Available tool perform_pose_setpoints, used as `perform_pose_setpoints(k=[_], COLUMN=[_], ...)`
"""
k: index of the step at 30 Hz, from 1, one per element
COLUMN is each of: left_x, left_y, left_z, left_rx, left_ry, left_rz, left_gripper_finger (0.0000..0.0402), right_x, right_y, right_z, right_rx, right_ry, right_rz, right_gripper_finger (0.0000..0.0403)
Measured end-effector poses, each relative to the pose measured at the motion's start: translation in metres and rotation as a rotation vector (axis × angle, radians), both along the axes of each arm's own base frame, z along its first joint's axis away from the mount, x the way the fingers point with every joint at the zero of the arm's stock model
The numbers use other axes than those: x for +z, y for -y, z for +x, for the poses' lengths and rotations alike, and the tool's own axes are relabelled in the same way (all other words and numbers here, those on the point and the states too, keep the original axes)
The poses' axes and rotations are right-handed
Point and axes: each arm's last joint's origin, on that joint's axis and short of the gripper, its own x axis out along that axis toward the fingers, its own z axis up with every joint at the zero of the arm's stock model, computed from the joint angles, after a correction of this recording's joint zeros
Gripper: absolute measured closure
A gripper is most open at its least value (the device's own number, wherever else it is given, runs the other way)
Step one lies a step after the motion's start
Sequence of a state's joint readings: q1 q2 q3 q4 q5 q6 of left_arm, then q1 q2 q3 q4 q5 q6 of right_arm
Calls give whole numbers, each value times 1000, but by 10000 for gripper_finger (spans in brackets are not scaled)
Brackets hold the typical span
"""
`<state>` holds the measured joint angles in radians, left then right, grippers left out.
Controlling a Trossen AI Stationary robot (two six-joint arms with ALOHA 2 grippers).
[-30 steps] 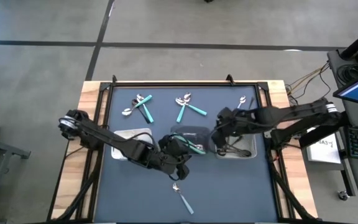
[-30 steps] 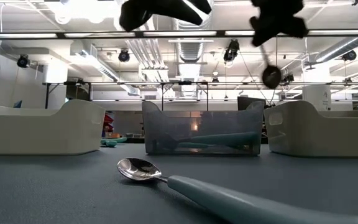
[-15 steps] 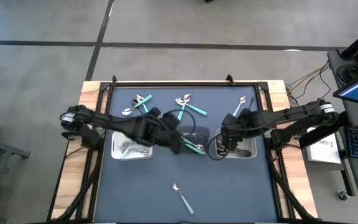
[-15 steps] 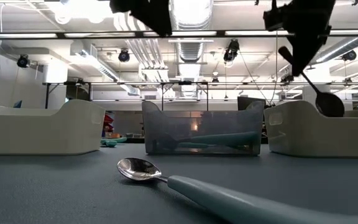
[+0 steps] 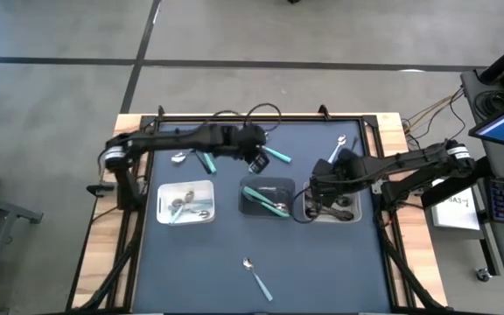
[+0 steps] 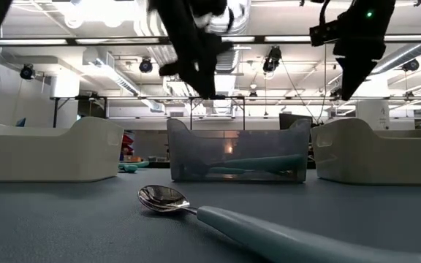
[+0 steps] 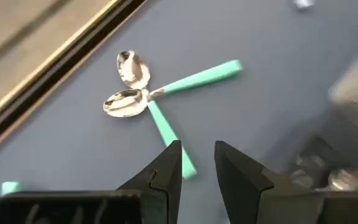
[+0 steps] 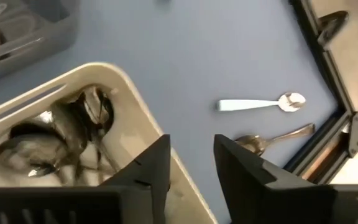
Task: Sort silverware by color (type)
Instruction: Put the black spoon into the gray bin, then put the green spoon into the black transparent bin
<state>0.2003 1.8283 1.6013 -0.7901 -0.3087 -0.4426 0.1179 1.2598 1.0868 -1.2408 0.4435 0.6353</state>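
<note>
Your silverware is partly sorted: light-blue-handled pieces lie in the left tray [image 5: 160, 208], teal-handled ones in the middle tray [image 5: 245, 204], dark ones in the right tray [image 5: 354, 213]. Loose on the table [image 5: 322, 262] are the crossed pair of teal spoons [image 7: 146, 99] near the far edge, another teal and silver cluster [image 5: 195, 156] further left under the left arm, two pieces [image 8: 263, 103] in the far right corner, and one light-blue-handled spoon [image 5: 255, 276] alone near the front.

You look to be between picks. The left tool [image 7: 197, 168] hangs over the table just short of the crossed teal spoons, fingers a narrow gap apart and holding nothing. The right tool [image 8: 191, 162] hovers above the far rim of the right tray, fingers parted and empty, with the dark pieces [image 8: 73, 134] heaped below it.

Your next move on the left is probably to come down on one teal handle. The two bowls touch and the handles cross, so choose the free end of the handle lying on top, or the second spoon may drag along. Widen the fingers first.

On the right, the two corner pieces lie close against the table's raised frame [image 8: 328, 134], which leaves little room for a finger on that side
</note>
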Motion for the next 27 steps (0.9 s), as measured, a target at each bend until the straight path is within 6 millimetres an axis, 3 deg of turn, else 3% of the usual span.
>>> perform_pose_setpoints(k=[4, 9, 18, 27], left_x=[-31, -64, -85, -100], left_y=[-39, -68, -84, -95], left_z=[7, 16, 40, 50], left_rx=[40, 0, -106, -171], left_ry=[-35, -38, -125, -408], left_rz=[-114, -303, -268, -167], left_gripper_finger=[322, 322, 322, 322], right_x=[0, 1, 1, 1], right_y=[5, 7, 6, 6], right_z=[0, 3, 7, 7], right_rx=[-22, -30, -13, -109], right_ry=[7, 31, 70, 119], right_rz=[-8, -26, -26, -6], right_gripper_finger=[267, 255, 263, 259])
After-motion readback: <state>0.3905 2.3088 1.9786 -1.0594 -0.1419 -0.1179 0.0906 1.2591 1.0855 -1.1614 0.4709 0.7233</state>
